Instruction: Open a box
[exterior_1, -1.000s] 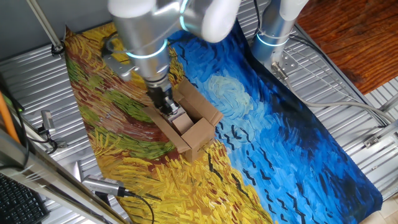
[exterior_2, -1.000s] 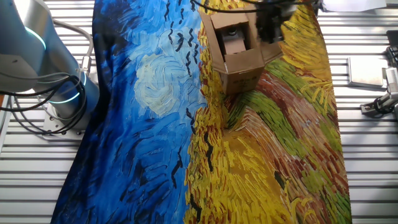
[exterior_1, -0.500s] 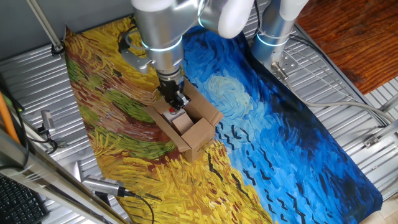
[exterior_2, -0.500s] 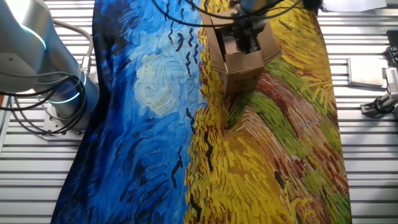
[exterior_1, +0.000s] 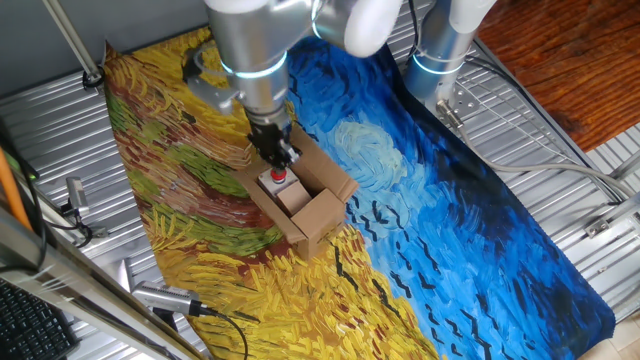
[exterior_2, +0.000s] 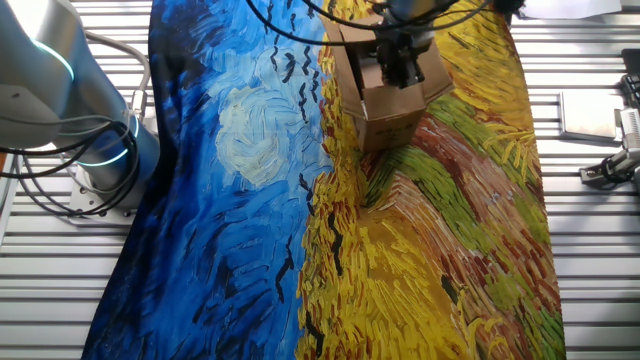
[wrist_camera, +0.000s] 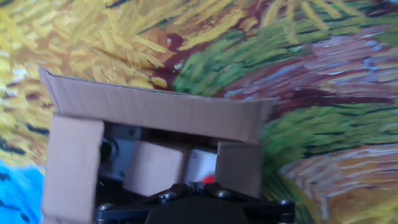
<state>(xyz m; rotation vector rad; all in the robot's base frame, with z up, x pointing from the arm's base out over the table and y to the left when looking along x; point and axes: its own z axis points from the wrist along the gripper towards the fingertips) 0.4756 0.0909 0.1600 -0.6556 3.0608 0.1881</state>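
Note:
The brown cardboard box (exterior_1: 312, 212) stands on the painted cloth with its top flaps folded outward. A red and white object (exterior_1: 277, 179) shows inside it. My gripper (exterior_1: 279, 160) hangs over the far end of the opening, fingers together, holding nothing. In the other fixed view the gripper (exterior_2: 401, 68) is above the box (exterior_2: 388, 108). In the hand view a long flap (wrist_camera: 155, 107) stands spread in front of my gripper (wrist_camera: 181, 190), and the inside of the box lies just below it.
The painted cloth (exterior_1: 450, 230) covers the slatted metal table (exterior_1: 560, 180). An arm base (exterior_1: 440, 50) stands at the back. Metal tools (exterior_1: 160, 298) lie by the front left edge. A metal frame is at the left.
My gripper has moved a little over the far end of the box. The box has stayed in place with its flaps out.

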